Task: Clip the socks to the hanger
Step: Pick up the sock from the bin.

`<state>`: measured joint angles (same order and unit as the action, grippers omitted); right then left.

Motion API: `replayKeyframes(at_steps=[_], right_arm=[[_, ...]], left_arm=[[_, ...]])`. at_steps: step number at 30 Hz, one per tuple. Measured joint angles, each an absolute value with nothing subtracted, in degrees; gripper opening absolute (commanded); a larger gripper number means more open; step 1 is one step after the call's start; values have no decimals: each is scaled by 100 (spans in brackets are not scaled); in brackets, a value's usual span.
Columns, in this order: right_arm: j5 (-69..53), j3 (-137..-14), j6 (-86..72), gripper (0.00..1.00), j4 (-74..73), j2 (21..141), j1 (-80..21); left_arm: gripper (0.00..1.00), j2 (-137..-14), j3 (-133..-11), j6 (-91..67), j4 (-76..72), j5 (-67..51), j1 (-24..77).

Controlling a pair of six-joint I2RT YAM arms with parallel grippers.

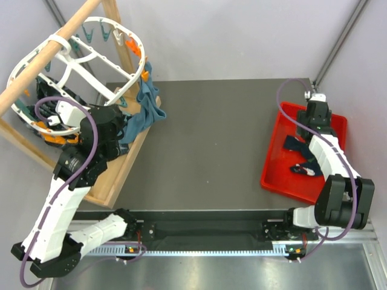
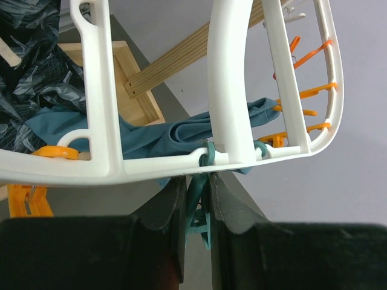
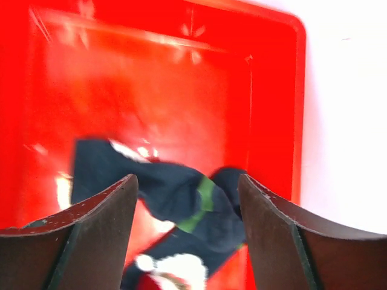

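Pinching a teal clip [image 2: 198,211] under the hanger [image 2: 230,78] is left gripper [image 2: 196,226]; right gripper [image 3: 187,241] hangs spread above socks [image 3: 175,193] in red tray [image 3: 151,84].

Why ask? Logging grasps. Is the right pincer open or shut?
Open: the right pincer hangs over the socks, its fingers wide apart, holding nothing.

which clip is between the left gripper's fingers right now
The teal clip hanging under the hanger's near rim, right between the left gripper's fingers. The orange clips hang off to either side, outside the fingers.
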<state>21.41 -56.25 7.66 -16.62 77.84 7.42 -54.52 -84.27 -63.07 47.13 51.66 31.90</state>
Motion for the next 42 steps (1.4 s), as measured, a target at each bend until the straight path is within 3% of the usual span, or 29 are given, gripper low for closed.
replayKeyframes(at_steps=[4,11,22,30,33,36,39,42], right_arm=[[2091,-5413,1846,54,-1599,7946,764],[1632,-5404,2749,61,-1715,8414,766],[993,-5404,2775,70,-1841,8785,766],[1002,-5485,2565,68,-1822,9476,773],[976,-5618,2379,58,-1761,9574,816],[858,-5640,2198,34,-1695,9636,917],[735,-5640,2115,22,-1699,9668,998],[676,-5640,2038,1,-1702,9684,1022]], left_arm=[[0,-5520,-8420,-6311,4661,5181,3190],[0,-5618,-8374,-6307,4574,5269,3190],[0,-5728,-8300,-6307,4410,5334,3183],[0,-5725,-8281,-6283,4368,5343,3179],[0,-5728,-8281,-6285,4362,5339,3179],[0,-5728,-8281,-6285,4355,5339,3179],[0,-5728,-8281,-6283,4355,5339,3179],[0,-5725,-8281,-6285,4353,5339,3179]])
